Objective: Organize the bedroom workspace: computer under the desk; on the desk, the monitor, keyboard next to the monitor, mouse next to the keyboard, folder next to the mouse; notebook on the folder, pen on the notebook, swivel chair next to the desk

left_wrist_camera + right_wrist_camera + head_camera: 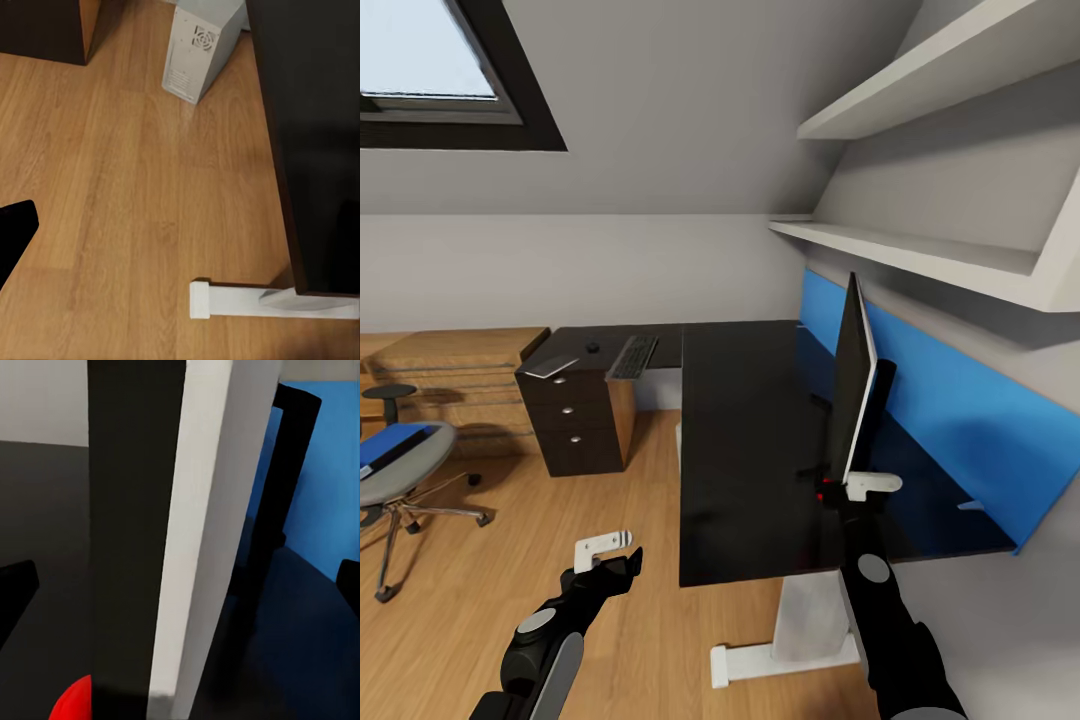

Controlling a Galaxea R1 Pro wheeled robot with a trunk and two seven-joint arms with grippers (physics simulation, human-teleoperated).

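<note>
The right claw (838, 490) is at the lower edge of the monitor (853, 385), and in the right wrist view the thin panel stands between the two dark fingertips (16, 585), which are spread wide and do not seem to press it. The monitor stands upright on the black counter (745, 450), near the blue back panel (950, 420). The left claw (610, 560) hangs over the wooden floor beside the counter; whether it is wide or narrow, the pictures do not tell.

The step in hand is probably to set the monitor in its place. To do it well, the right arm should close on the panel low and evenly, then move slowly, so the screen does not tip.

The keyboard (634, 356) and mouse (592, 347) lie on the far wing of the counter, above the drawers. The computer (201, 49) stands on the floor under the counter. The folder (395, 442) lies on the swivel chair (400, 470), well apart from the counter.
</note>
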